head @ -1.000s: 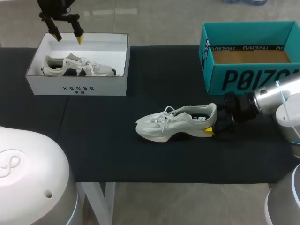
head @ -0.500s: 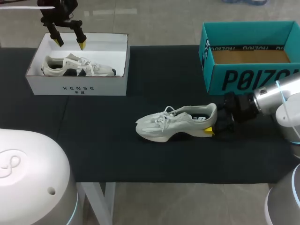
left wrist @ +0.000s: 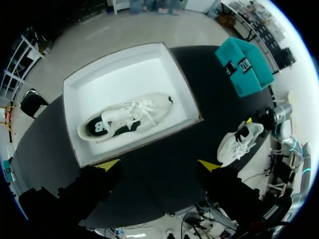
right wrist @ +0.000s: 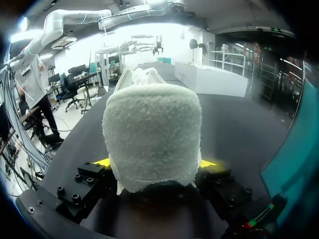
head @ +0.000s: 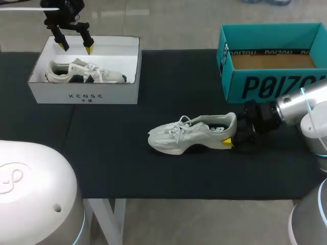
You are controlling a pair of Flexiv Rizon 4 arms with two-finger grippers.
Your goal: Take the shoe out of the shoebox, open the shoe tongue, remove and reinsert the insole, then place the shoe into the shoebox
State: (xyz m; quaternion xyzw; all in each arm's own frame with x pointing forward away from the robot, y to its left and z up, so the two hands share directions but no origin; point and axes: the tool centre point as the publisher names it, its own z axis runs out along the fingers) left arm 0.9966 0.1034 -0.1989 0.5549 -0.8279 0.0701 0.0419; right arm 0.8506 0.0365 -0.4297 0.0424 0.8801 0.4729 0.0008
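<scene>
1. Currently the shoe (head: 191, 133) lies out of any box, on its sole on the table (head: 127, 168). Its heel is clamped between the yellow tips of your right gripper (right wrist: 154, 164) and its toe points straight away from that gripper.
2. That heel hold looks meant to pin the shoe down. It leaves the laces, tongue and opening free ahead of the fingers, which suits the tongue and insole steps.
3. Beside and behind your right gripper stands the teal shoebox (head: 265, 84), open and showing only its brown floor. It is near enough that the arm's wrist sits just in front of its wall, so mind that wall when you lift or swing the shoe.
4. Your left gripper (head: 74, 47) is well apart from the held shoe. It hangs with its fingers spread and nothing between them, above the far rim of the white shoebox (head: 84, 95).
5. Under and ahead of that gripper, a second shoe (left wrist: 127, 118) lies inside the white box.
6. Between your two grippers nothing stands on the dark table, so the left arm should have an unblocked path to the tongue.
</scene>
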